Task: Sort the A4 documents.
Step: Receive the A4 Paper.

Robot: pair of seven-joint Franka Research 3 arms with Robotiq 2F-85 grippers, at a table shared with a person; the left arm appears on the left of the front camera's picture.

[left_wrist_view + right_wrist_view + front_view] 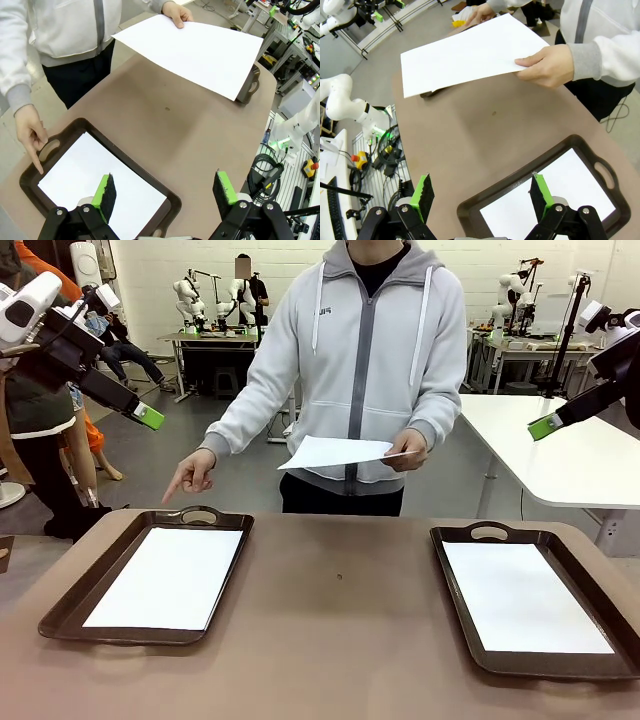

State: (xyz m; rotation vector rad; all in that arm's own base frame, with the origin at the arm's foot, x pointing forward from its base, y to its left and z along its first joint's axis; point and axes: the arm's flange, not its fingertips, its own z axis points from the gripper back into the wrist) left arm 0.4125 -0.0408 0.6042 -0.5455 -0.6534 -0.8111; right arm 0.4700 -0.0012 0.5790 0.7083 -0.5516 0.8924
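A person at the far side holds one A4 document (pixel 335 452) flat above the table edge in one hand (pixel 410 450). Their other hand (pixel 190 477) points a finger down at the left brown tray (pixel 100 575), which holds a white sheet (pixel 168 577). The right tray (pixel 452 590) holds another sheet (pixel 522 595). My left gripper (pixel 165 186) hangs open high over the left tray (pixel 65 132), its fingers empty. High over the right tray (pixel 520 185), my right gripper (pixel 481 187) is open and empty too. The held sheet (pixel 195 50) (pixel 465 52) is well beyond both grippers.
The brown table (pixel 340 640) is bare between the two trays. A white table (pixel 570 455) stands behind at the right. Cables and equipment (pixel 380 150) lie on a slatted metal stand beside the table's end.
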